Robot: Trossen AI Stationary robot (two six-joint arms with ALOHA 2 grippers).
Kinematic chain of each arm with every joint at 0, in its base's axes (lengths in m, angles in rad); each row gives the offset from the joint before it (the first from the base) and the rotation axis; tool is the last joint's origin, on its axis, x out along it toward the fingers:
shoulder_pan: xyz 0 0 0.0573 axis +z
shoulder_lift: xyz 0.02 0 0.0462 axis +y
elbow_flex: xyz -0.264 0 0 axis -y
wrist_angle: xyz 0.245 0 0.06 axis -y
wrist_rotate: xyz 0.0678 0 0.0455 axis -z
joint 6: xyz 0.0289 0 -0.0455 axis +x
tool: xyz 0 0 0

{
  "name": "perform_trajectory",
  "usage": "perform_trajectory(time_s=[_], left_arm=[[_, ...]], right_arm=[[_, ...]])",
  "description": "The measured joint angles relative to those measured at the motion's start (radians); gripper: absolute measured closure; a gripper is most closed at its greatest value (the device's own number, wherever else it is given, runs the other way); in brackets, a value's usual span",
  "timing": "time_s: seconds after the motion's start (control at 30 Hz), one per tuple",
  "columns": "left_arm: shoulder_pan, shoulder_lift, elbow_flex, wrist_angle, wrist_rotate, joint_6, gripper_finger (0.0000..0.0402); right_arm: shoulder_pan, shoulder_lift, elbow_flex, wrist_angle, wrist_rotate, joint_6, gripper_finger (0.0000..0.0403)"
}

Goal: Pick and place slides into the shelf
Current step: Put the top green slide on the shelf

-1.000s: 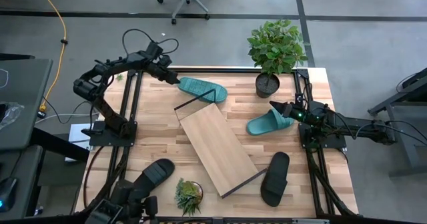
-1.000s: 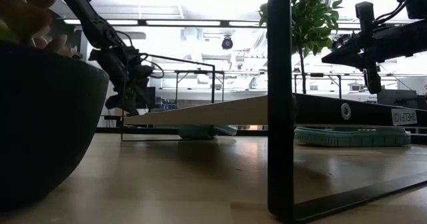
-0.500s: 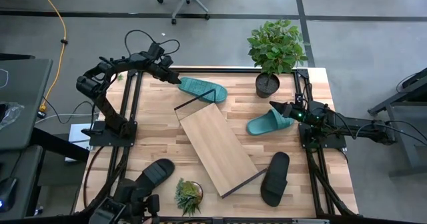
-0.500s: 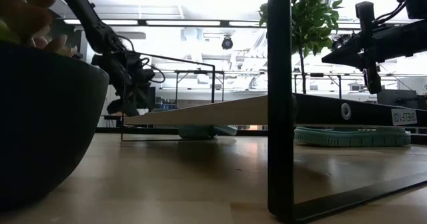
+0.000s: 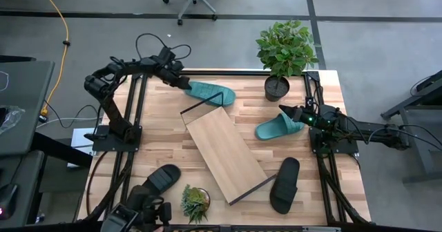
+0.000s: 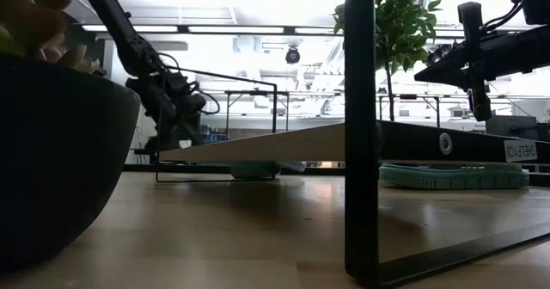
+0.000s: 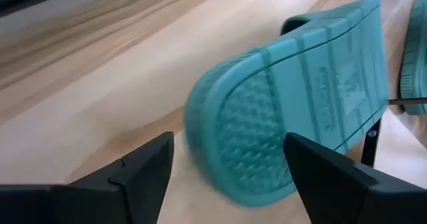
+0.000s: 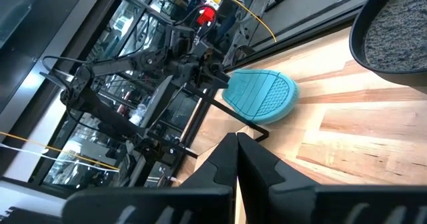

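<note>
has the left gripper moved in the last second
Yes. In the high view the left gripper has shifted toward the teal slide by the shelf, closing in on its heel end with its fingers open.

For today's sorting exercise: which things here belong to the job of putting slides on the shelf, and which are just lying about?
Belong to the job:
teal slide by the left gripper
teal slide near the right gripper
black slide, front right
black slide, front left
shelf

Just lying about:
tall potted plant
small potted plant

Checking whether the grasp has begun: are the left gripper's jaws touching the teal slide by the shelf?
Apart. In the left wrist view the left gripper has its jaws open, with bare tabletop showing between one jaw and the teal slide.
</note>
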Motion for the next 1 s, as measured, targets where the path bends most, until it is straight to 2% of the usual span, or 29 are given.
perform_trajectory(time_s=[0.2,0.63,0.87,1.0], left_arm=[[-0.015,0.0,0.0,0.025,0.009,-0.014,0.0126],[-0.016,0.0,0.0,0.025,0.152,-0.009,0.0126],[-0.016,0.0,0.0,0.025,0.169,-0.007,0.0127],[-0.015,0.0,0.0,0.027,0.168,-0.006,0.0153]], right_arm=[[0.0,0.0,0.0,0.0,0.0,0.0,0.0403],[0.0,0.0,0.0,-0.029,0.0,0.0,0.0403],[0.0,0.0,0.0,-0.029,0.0,0.0,0.0403],[0.0,0.0,0.0,-0.029,0.0,0.0,0.0403]])
